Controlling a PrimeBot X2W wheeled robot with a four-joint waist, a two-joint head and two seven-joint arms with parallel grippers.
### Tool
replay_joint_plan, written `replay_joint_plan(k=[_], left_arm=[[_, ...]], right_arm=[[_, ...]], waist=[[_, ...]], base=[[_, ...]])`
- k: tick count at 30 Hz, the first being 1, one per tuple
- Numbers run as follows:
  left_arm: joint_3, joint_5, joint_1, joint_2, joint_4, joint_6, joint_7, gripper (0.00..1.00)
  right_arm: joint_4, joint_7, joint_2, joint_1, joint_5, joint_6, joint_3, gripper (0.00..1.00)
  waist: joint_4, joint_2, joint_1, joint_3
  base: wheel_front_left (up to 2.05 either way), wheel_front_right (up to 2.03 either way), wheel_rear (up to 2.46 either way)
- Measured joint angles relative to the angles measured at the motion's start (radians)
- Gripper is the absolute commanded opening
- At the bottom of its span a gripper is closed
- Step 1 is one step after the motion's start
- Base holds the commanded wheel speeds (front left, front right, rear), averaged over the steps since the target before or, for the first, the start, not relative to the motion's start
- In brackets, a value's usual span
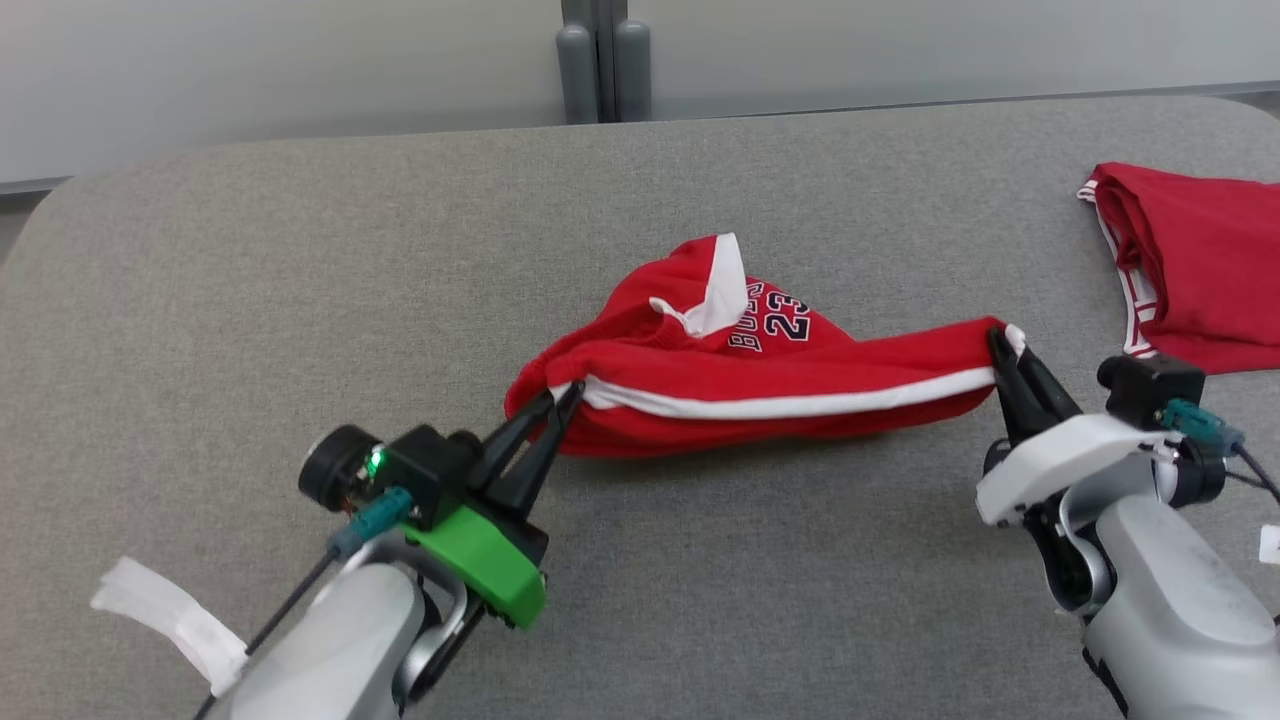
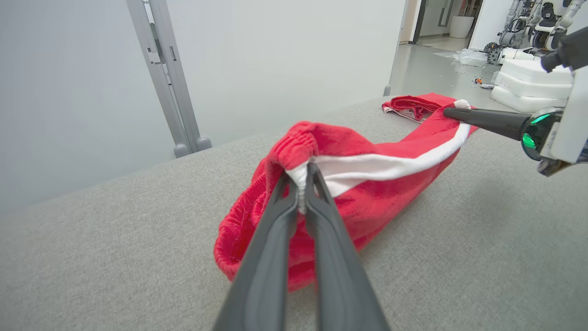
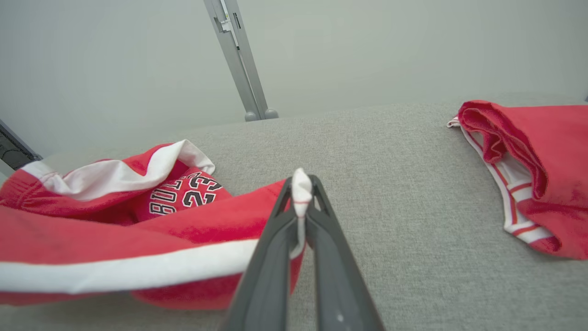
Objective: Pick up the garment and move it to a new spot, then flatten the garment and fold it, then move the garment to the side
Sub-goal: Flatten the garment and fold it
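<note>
Two grippers hold one red garment [image 1: 760, 400] stretched between them over the middle of the grey table [image 1: 300, 300]. The left gripper [image 1: 563, 398] is clamped tight on the gathered waistband end, toward the table's left half. In the left wrist view a sliver of white cloth is squeezed between its two dark fingers, with no gap beside it. The right gripper [image 1: 1000, 345] pinches the opposite end, toward the table's right half. Its fingers are drawn together on a white hem corner that pokes out just past the tips.

Between the two grips a white side stripe runs nearly straight along the near edge of the cloth. Behind that taut edge the rest of the garment slumps in loose folds toward the table's far side, and its lower folds touch the tabletop. Dark lettering and the number 23 show on one fold, and a white flap stands up beside them.

At the table's right edge lies a second red garment [image 1: 1200, 270] with white and red trim, apart from the held one. Beyond the table's far edge stands a grey post [image 1: 603, 60].
</note>
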Motion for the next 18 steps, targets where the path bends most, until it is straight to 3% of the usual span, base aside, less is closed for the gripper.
replay_joint_plan(k=[8, 15, 18], left_arm=[[0.057, -0.095, -0.324, -0.032, 0.043, -0.028, 0.092, 0.0], [0.104, -0.257, -0.74, -0.073, 0.215, -0.035, 0.151, 0.0], [0.093, -0.275, -0.92, -0.065, 0.294, -0.035, 0.152, 0.0]], right_arm=[[0.005, 0.075, -0.016, -0.296, 0.107, 0.0, -0.002, 0.0], [0.172, 0.189, 0.016, -0.708, 0.162, 0.0, -0.068, 0.0], [0.246, 0.197, 0.025, -0.897, 0.143, 0.0, -0.085, 0.0]], waist=[[-0.001, 0.0, 0.0, 0.058], [-0.018, 0.0, 0.0, 0.162], [-0.024, 0.0, 0.0001, 0.213]], base=[[0.0, 0.0, 0.0], [0.0, 0.0, 0.0], [0.0, 0.0, 0.0]])
